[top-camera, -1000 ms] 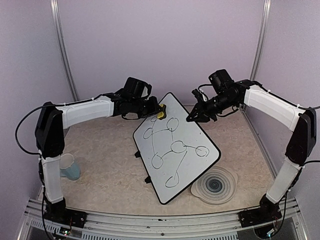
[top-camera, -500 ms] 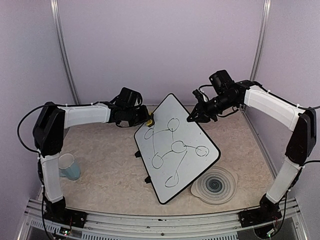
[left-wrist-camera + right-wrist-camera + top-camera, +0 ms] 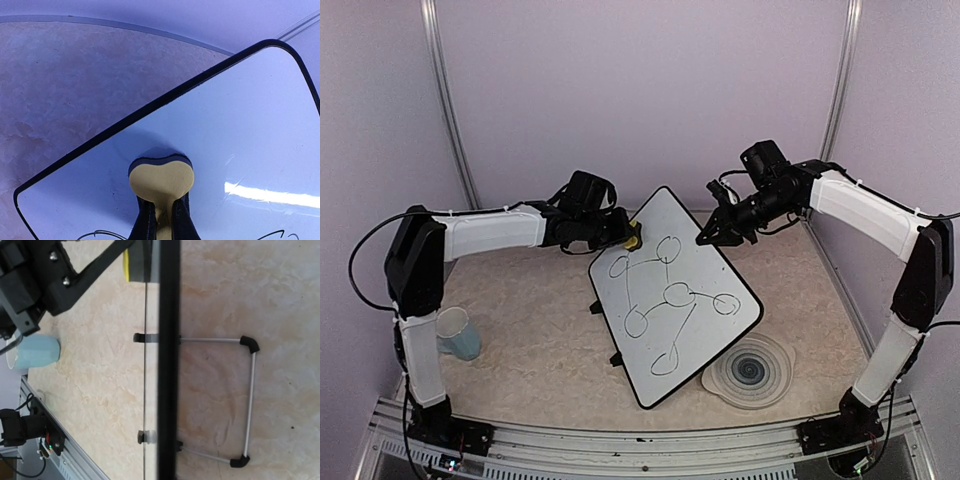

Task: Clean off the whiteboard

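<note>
The whiteboard (image 3: pixel 695 325) stands tilted on its wire stand in the middle of the table, with black marker loops and lines on it. My left gripper (image 3: pixel 623 238) is shut on a yellow eraser (image 3: pixel 634 240) with a dark felt face, and presses it on the board's upper left part. In the left wrist view the eraser (image 3: pixel 161 180) sits between my fingers on the white surface (image 3: pixel 245 125), above the drawn lines. My right gripper (image 3: pixel 708 236) holds the board's upper right edge. The right wrist view shows the board's black frame (image 3: pixel 168 340) edge-on.
A pale blue cup (image 3: pixel 458 333) stands at the left near the left arm's base. A round grey ringed plate (image 3: pixel 750 370) lies by the board's lower right corner. The stand's wire leg (image 3: pixel 251 400) rests behind the board. Walls close in on three sides.
My left gripper with the eraser slid left and down toward the board's left edge, then came back a little to the right. The right arm has barely moved.
</note>
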